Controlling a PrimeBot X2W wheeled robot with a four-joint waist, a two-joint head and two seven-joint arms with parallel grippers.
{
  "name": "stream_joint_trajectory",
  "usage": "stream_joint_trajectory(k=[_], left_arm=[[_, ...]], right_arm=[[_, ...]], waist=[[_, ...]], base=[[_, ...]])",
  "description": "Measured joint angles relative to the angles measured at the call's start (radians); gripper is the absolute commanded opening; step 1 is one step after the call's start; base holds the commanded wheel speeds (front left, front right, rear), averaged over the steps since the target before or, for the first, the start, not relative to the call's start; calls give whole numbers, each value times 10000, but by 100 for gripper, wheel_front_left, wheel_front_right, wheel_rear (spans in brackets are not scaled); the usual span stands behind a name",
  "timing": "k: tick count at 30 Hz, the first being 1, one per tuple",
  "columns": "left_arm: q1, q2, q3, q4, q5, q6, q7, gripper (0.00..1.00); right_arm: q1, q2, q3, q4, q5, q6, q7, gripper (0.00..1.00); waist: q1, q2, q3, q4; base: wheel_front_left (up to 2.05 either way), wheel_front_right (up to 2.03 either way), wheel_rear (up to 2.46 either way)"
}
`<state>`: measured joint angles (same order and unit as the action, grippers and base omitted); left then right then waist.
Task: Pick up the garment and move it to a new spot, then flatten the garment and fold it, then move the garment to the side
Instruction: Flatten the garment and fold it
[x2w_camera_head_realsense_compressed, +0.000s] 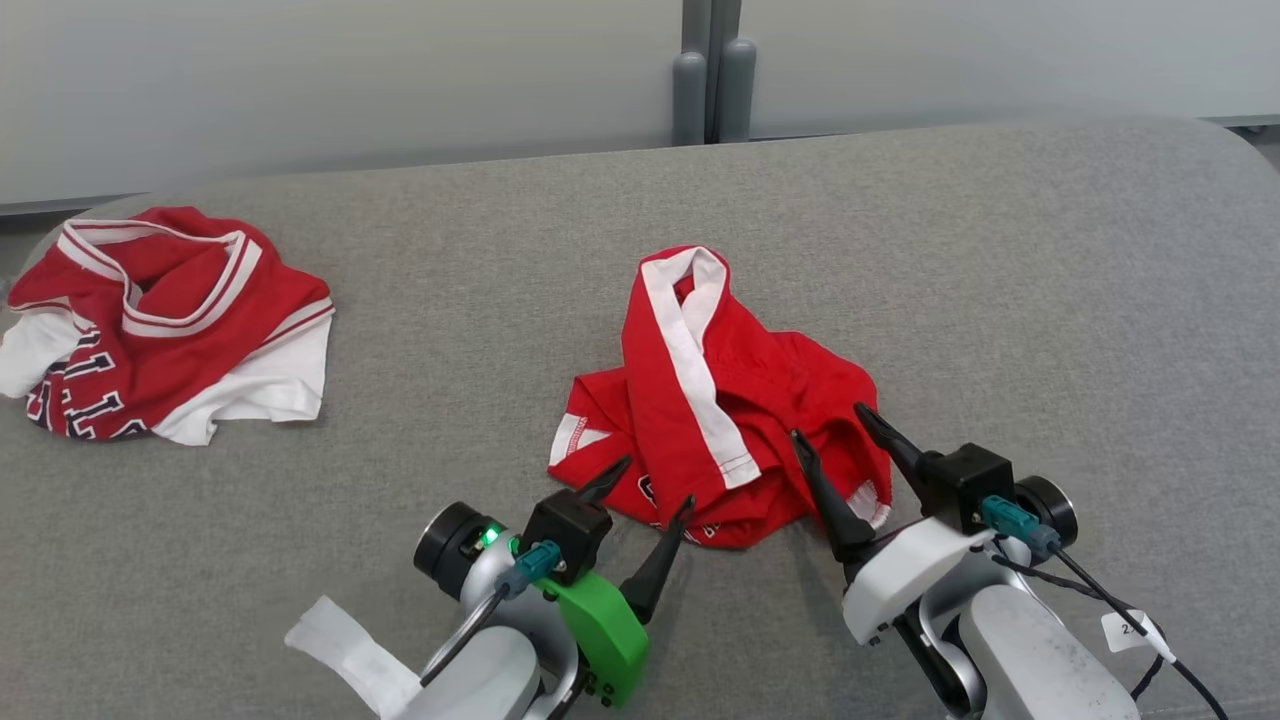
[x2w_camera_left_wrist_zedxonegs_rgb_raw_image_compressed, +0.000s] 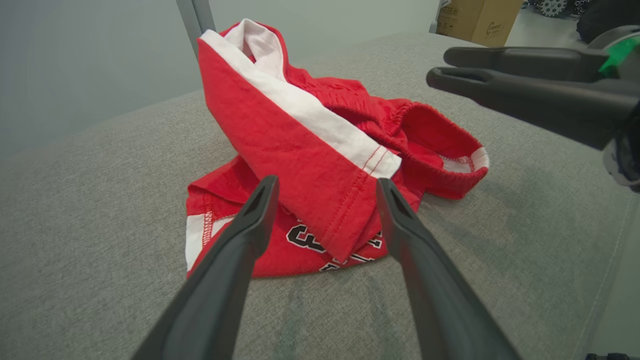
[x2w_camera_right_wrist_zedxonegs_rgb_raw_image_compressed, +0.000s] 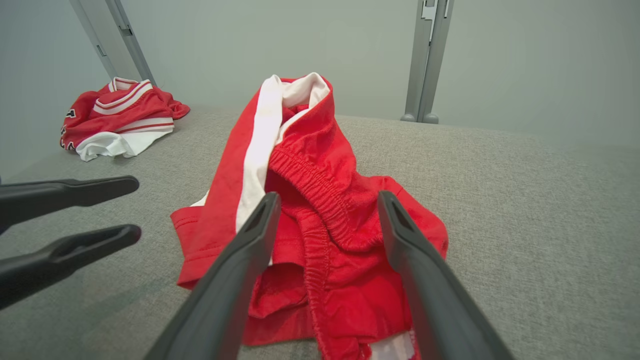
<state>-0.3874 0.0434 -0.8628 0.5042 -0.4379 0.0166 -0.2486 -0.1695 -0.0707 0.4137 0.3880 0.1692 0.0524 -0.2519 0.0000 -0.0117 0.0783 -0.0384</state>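
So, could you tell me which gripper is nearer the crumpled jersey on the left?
Left. The left gripper sits to the right of the jersey, at the near left edge of the red shorts; the right gripper is farther right, over the shorts' right side.

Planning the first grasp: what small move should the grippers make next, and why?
Probably lower the left gripper and right gripper onto the shorts' near edge and close. Both are open and empty, poised at the crumpled heap, which lies unlifted.
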Motion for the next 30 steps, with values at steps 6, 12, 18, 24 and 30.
stream_joint_trajectory(k=[6,12,18,24,30], left_arm=[[-40,0,-259,96,134,58,0,100],[-308,4,-401,468,230,280,15,100],[-548,2,-405,982,230,454,132,100],[-848,4,-437,1503,462,671,196,100],[-914,0,-395,1651,435,763,188,5]], right_arm=[[-134,12,-84,8,0,-8,0,100],[-288,25,-184,-4,0,-13,0,100],[-319,33,-257,-19,2,-15,0,100],[-321,42,-445,-58,4,-92,-2,100],[-321,46,-564,-119,4,-115,0,100]], waist=[[0,0,123,-491],[0,0,273,-1058],[0,0,449,-1640],[0,0,638,-2072],[0,0,729,-2156]], base=[[0,0,0],[0,0,0],[0,0,0],[0,0,0],[0,0,0]])
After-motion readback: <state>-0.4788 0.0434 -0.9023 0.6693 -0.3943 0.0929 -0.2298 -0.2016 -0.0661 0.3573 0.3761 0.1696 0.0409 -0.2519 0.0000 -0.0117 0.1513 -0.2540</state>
